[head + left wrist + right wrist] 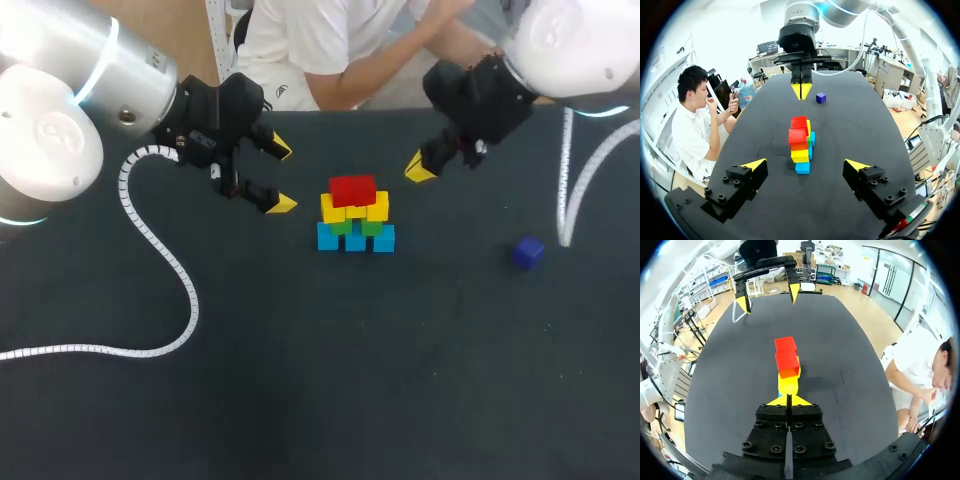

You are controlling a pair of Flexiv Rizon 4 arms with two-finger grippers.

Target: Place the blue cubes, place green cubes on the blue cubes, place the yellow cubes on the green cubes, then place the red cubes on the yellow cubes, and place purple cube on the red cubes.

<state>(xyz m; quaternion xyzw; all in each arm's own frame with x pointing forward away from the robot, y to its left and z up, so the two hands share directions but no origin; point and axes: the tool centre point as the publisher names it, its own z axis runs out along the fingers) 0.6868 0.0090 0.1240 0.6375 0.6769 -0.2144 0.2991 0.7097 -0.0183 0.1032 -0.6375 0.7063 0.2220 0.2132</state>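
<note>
Red cubes (352,190) already cap the stack (356,228); the purple cube (528,252) sits well apart on the surface (300,380); left pincer (283,177) released, right pincer (420,168) clenched, empty; next, the right likely must open and fetch it.

My left arm (60,110) is a thick, rounded tube of white and silver, with a thin ring of blue light (100,65) round one joint. My right arm (575,45) is white and rounded too. Behind each gripper sits a black block. My left gripper (806,164) has two black fingers dotted with round screws (725,178) and tipped with yellow wedges, as does my right gripper (788,400). A white ribbed cable (193,305) trails behind the left gripper, and a second cable (566,180) behind the right.
</note>
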